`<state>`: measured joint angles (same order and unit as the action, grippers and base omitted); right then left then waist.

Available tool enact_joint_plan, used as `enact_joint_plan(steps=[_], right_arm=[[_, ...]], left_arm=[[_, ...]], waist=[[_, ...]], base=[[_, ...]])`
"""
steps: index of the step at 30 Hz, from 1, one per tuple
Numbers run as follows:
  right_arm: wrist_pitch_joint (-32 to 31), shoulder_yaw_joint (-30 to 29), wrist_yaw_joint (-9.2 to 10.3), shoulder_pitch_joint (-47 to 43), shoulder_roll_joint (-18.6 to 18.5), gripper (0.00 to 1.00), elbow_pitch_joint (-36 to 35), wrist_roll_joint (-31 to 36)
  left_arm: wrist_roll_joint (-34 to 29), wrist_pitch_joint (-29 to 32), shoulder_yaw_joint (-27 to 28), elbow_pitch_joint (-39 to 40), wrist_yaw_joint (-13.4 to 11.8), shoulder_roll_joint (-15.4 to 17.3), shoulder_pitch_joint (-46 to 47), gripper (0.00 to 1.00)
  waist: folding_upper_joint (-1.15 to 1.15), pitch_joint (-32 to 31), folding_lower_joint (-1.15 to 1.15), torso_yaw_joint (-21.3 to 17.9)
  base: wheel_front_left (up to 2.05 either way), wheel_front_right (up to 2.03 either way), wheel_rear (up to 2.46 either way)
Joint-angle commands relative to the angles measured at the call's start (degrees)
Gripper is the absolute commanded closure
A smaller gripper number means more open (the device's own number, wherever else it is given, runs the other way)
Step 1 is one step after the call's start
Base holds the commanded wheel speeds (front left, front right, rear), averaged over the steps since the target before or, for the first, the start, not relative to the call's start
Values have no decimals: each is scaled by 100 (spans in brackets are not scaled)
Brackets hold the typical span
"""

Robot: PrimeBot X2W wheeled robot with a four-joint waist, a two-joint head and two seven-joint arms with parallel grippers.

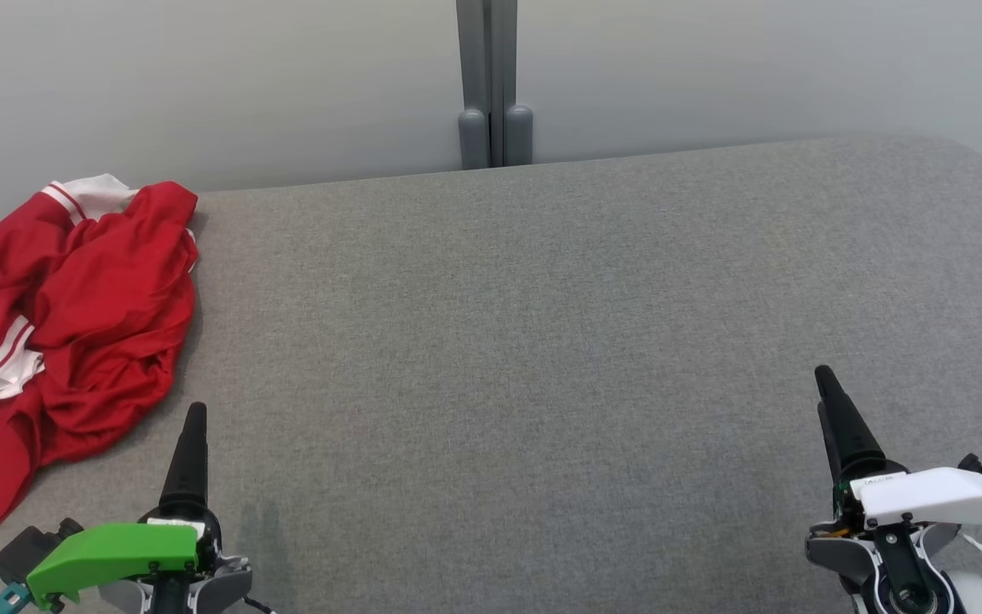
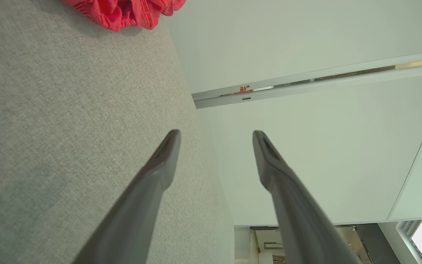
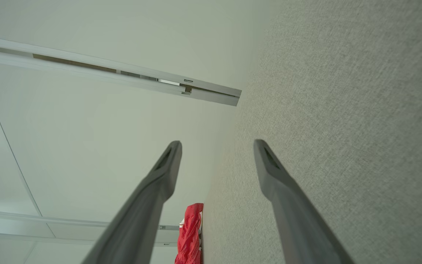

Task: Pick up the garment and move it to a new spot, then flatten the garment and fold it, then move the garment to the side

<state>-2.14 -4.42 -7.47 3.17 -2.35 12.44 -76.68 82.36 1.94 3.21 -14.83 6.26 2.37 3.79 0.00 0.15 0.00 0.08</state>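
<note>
Garment (image 1: 107, 315) red; trim (image 1: 7, 362) white, red-striped. Surface (image 1: 542, 358) grey, fine heathered weave. Wall (image 1: 201, 85) pale grey-green.

Garment (image 1: 73, 324) cut off by head view's left edge; crumpled, type unclear. Left wrist view catches a scrap of it at the top edge. Head view: left gripper (image 1: 195, 411) shows one finger, second hidden behind; right gripper's second finger partly visible; bases cropped at bottom.
</note>
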Motion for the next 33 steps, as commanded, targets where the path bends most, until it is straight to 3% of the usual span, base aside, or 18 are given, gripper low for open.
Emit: enact_joint_plan(steps=[1,20,33], right_arm=[[77,40,-1,33,-30,0,-167,284],[506,306,-1,-99,-74,0,-536,2654],[756,434,-2,-135,-181,0,-642,3913]], left_arm=[[-273,-62,-38,124,-40,32,21,0],[-2693,-490,-239,163,-299,51,-119,0],[-3981,-738,-346,173,-439,117,-177,0]], waist=[[0,1,0,1],[0,8,0,25],[0,11,0,45]], base=[[0,0,0],[0,0,0],[0,0,0]])
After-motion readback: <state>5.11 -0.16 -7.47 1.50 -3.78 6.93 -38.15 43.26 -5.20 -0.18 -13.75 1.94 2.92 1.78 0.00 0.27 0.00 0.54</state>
